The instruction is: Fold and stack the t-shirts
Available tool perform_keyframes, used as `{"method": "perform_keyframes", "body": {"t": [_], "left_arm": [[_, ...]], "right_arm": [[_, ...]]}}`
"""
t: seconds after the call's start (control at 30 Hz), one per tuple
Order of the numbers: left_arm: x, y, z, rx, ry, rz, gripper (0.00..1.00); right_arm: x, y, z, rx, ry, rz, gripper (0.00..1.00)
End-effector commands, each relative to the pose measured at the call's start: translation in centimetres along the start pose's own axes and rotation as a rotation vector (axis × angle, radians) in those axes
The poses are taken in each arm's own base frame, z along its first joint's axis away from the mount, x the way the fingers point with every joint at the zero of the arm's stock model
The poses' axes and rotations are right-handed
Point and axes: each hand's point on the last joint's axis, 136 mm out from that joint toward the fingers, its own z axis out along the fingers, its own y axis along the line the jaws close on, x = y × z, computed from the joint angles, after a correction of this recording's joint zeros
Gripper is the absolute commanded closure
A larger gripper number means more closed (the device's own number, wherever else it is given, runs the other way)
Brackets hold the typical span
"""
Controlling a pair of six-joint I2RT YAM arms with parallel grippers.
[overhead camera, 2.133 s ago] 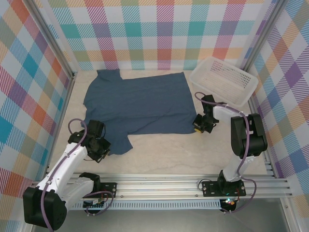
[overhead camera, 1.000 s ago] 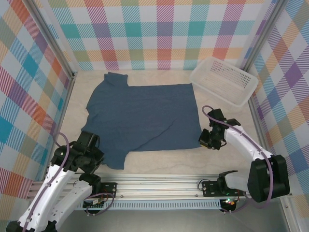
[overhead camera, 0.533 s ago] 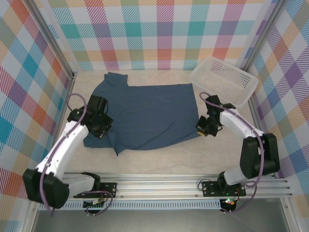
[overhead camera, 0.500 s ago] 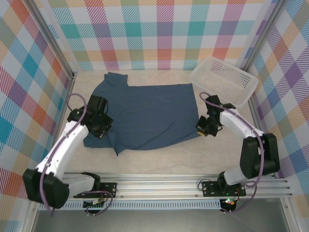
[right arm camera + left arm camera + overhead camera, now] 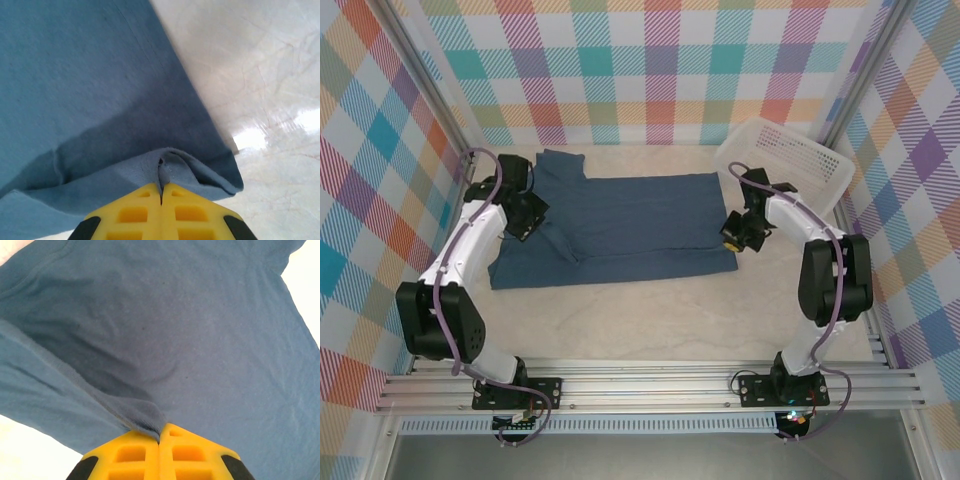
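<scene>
Jaws pinching t-shirt [image 5: 640,225], left and right edges

Bright, even, diffuse overhead light; top view sharp throughout. Soft shadows lie under raised folds of the t-shirt [image 5: 200,340]. A white glare patch marks the glossy table [image 5: 260,75] in the right wrist view.

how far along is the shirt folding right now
Early. Done: the t-shirt lies spread on the table. In hand: the left gripper and right gripper are each shut on a pinched edge, held over the cloth below, a first fold. Left: lay it flat, fold again, stack; no finished fold shows.
</scene>
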Motion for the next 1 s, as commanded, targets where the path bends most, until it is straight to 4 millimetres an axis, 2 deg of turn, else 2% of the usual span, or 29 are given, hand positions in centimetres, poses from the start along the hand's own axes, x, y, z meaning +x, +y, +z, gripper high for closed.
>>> {"method": "perform_keyframes", "body": {"t": [0.0,0.1,0.37,0.97], "left_arm": [[-1.7,-1.4,0.0,0.039,-0.023,0.033,1.00],[-2.2,-2.2,0.5,0.053,-0.027,0.051,1.00],[-3.0,-2.9,2.0,0.033,-0.015,0.074,1.00],[-4.1,-2.8,3.5,-0.018,-0.013,0.083,1.00]], "right_arm": [[-0.8,-0.1,0.1,0.023,0.006,0.006,1.00],[-1.1,-0.1,0.5,0.035,0.015,0.012,1.00],[-1.8,-0.2,1.0,0.049,0.017,0.028,1.00],[-3.2,0.2,1.8,0.033,0.014,0.047,1.00]]}}
